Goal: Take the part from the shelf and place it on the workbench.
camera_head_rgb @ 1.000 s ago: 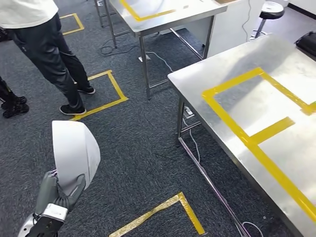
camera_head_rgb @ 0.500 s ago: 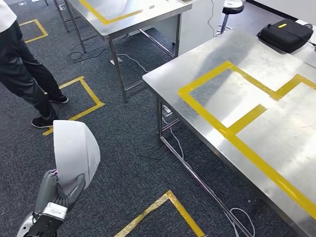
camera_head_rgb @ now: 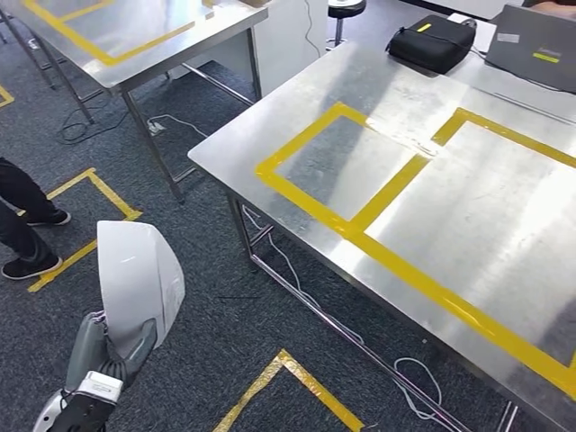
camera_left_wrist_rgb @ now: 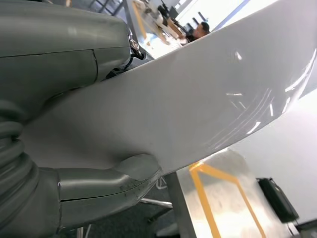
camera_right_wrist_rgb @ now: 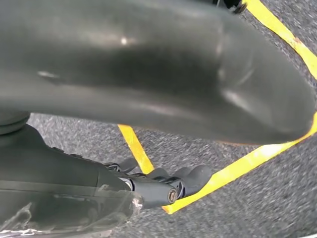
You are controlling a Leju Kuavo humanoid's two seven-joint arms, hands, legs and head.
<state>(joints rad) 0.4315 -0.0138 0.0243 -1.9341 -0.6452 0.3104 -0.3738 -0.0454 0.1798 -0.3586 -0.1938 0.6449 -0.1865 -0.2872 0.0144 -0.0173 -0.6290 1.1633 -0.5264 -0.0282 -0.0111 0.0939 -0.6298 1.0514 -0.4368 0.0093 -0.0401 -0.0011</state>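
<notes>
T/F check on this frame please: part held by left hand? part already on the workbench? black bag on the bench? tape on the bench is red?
1. The left robot hand holds the white part. True.
2. The white part already rests on the workbench. False: it is off the bench, over the carpet.
3. A black bag lies at the far side of the workbench. True.
4. The tape on the workbench is red. False: it is yellow.
</notes>
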